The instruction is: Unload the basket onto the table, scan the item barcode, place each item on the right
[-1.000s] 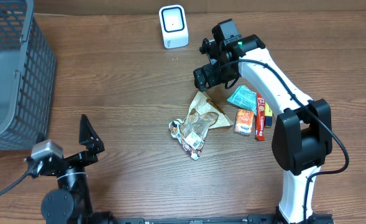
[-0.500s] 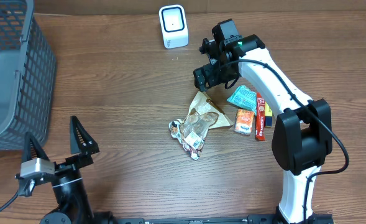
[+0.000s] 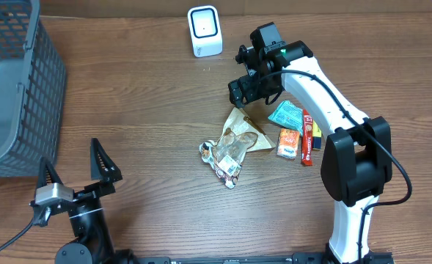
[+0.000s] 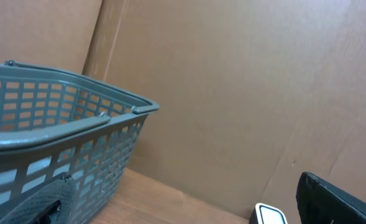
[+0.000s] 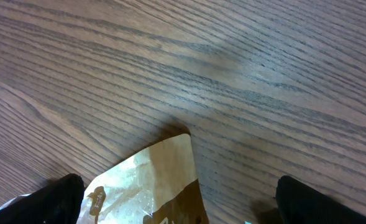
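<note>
The white barcode scanner (image 3: 204,31) stands at the back of the table, and its top also peeks into the left wrist view as the scanner (image 4: 270,214). A pile of snack items lies mid-table: a brown packet (image 3: 243,126), a clear cookie bag (image 3: 227,152), a teal packet (image 3: 285,115), an orange packet (image 3: 288,143) and a red stick (image 3: 307,139). My right gripper (image 3: 246,103) hovers open just over the brown packet's (image 5: 151,183) upper corner, its fingers (image 5: 313,202) to either side and apart from it. My left gripper (image 3: 72,172) is open and empty near the front left, facing the back wall.
A grey mesh basket (image 3: 10,81) occupies the left side, close to the left gripper, and fills the left of the left wrist view as the basket (image 4: 58,124). A cardboard wall backs the table.
The left arm has swung about at the front left, turning and rising slightly, jaws still wide. The right arm and the items have not moved.
</note>
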`<state>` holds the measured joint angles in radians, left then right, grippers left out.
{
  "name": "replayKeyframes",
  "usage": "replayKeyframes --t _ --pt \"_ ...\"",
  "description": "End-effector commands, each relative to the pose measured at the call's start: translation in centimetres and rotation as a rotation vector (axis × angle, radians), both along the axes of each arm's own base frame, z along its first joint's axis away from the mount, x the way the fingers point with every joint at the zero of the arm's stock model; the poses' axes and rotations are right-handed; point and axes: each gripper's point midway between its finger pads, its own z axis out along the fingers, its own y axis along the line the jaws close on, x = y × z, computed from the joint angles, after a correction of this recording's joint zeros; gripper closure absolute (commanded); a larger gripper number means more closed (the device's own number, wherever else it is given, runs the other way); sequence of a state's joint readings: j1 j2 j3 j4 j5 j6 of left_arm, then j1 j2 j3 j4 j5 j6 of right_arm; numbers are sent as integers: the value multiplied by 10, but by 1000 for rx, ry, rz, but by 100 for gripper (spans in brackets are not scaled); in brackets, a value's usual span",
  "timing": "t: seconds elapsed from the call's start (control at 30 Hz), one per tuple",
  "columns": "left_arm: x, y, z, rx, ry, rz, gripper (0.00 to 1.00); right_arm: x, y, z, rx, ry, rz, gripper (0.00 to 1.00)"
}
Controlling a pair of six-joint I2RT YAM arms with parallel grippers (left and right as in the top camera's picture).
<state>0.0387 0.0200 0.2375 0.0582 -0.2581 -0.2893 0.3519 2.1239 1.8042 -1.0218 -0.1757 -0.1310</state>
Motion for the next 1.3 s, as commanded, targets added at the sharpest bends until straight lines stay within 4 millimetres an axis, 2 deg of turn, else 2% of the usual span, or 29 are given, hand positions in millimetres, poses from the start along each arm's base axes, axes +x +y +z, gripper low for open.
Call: replayKeyframes --t 0.0,0.27,0.73,1.03,1.13,1.27 --pt "3 -3 -11 -4 10 -16 0 1 -4 -3 -4 4 -8 0" --pt "12 -4 -30 -2 22 -26 0 1 -4 -3 -4 4 -8 0" --pt "9 -10 -22 21 -144 -59 0 1 -4 -3 -4 3 -8 0" --pt "7 -11 -16 77 -157 -45 0 1 -4 -3 -3 3 -8 0" --pt "13 -13 -28 81 -100 -57 0 1 -4 -3 -3 3 -8 0" --pt "25 -17 -64 77 53 -84 0 1 -4 -3 -4 3 -8 0"
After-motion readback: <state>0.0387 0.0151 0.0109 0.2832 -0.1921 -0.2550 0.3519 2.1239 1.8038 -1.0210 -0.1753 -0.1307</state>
